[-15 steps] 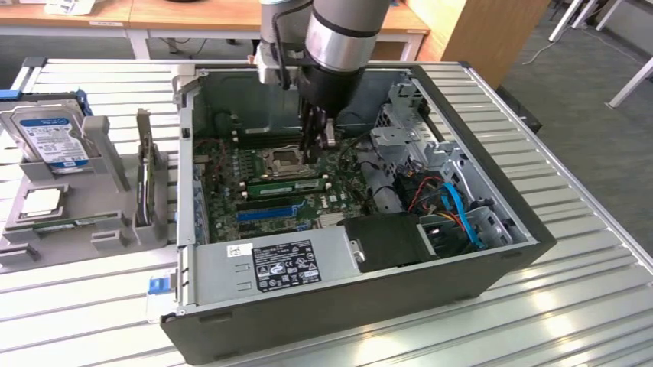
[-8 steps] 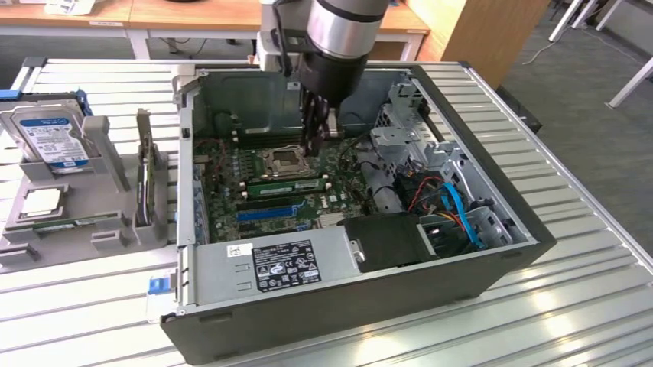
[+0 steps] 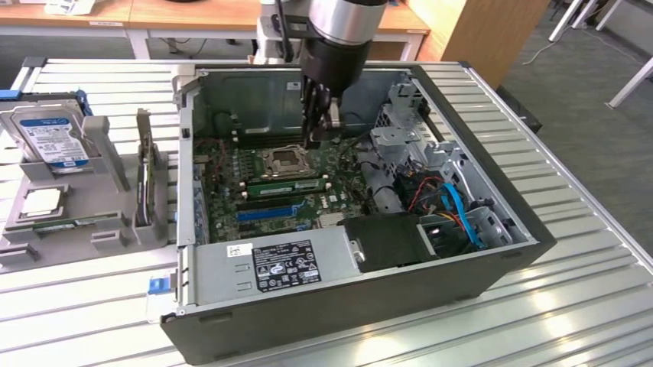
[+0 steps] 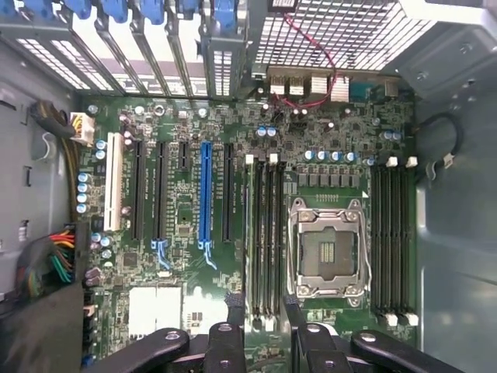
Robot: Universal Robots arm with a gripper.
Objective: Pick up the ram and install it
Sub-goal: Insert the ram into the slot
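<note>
My gripper (image 3: 321,136) hangs inside the open computer case (image 3: 510,252), well above the motherboard (image 3: 306,202) and on the near side of the empty CPU socket (image 3: 284,161). Its black fingers (image 4: 233,305) stand apart with nothing between them, right above the memory slots (image 4: 264,233) beside the CPU socket (image 4: 328,249). A green ram stick (image 3: 287,186) stands in a slot on the near side of the socket. Another narrow green ram stick (image 3: 76,224) lies in the grey holder (image 3: 112,237) at the exterior view's left.
The holder also carries a blue-labelled hard drive (image 3: 56,141), an upright expansion card (image 3: 145,180) and a CPU chip (image 3: 41,202). Inside the case are the power supply (image 3: 281,264), a drive cage (image 3: 408,138) and blue and orange cables (image 3: 454,206). More memory slots (image 4: 392,241) lie beyond the socket.
</note>
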